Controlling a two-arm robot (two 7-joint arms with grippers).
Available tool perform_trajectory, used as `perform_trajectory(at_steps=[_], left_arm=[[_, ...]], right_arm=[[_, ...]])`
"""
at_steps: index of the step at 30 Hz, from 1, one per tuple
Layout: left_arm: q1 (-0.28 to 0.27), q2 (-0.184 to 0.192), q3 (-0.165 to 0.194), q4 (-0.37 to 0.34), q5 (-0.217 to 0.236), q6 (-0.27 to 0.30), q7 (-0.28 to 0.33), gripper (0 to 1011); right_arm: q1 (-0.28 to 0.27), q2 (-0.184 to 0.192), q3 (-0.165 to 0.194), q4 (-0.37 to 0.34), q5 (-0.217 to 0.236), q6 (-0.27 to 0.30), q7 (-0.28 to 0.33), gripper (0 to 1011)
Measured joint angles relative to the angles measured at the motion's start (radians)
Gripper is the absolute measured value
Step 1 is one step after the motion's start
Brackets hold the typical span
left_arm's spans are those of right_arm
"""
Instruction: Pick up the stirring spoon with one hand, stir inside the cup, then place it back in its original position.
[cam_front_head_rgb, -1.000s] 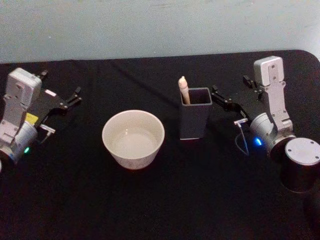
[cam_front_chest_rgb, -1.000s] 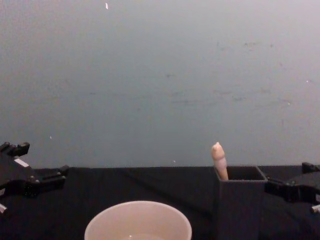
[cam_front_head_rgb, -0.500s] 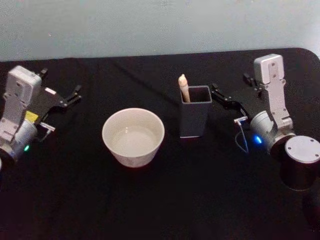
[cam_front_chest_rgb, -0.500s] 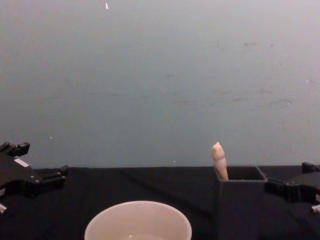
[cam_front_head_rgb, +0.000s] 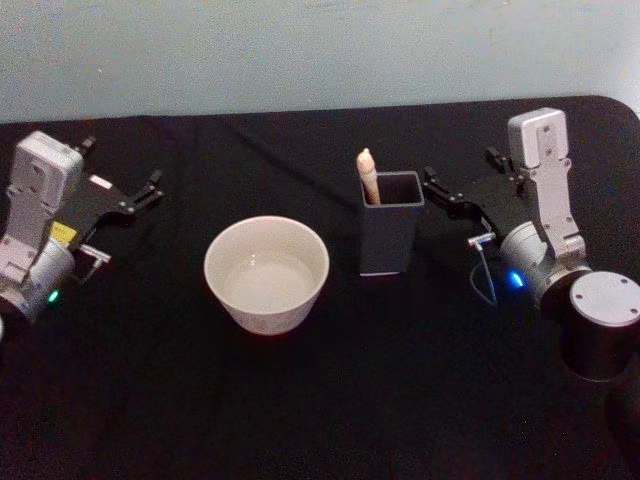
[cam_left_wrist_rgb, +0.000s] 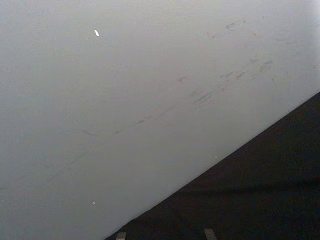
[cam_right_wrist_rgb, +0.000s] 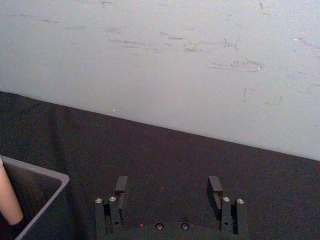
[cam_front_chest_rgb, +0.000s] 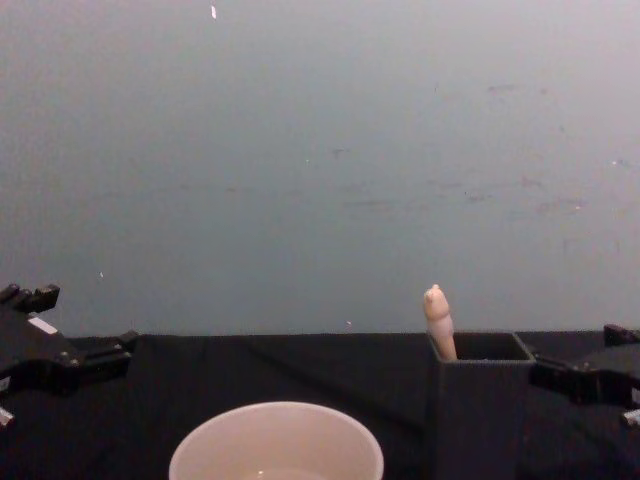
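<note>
The spoon (cam_front_head_rgb: 367, 176) stands in the holder (cam_front_head_rgb: 390, 238), right of the cup (cam_front_head_rgb: 267, 275). My right gripper (cam_right_wrist_rgb: 166, 192) waits open beside the holder; left gripper (cam_front_head_rgb: 150, 190), also open, sits well apart. I judge the spoon light, stiff, slim: pinch its knobbed handle.

A black-covered table (cam_front_head_rgb: 330, 400) stands before a scuffed pale grey-blue wall (cam_front_chest_rgb: 320, 150).

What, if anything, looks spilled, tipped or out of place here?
Nothing stands out. The spoon leans in a corner of the upright holder, the cup sits upright beside it, and no spill shows on the black table.
</note>
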Motion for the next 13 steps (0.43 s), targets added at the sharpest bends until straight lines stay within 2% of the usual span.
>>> perform_trajectory(at_steps=[13], left_arm=[[0.0, 0.0, 0.0, 0.0, 0.0, 0.0, 0.0, 1001]], right_arm=[[0.0, 0.0, 0.0, 0.0, 0.0, 0.0, 0.0, 1000]])
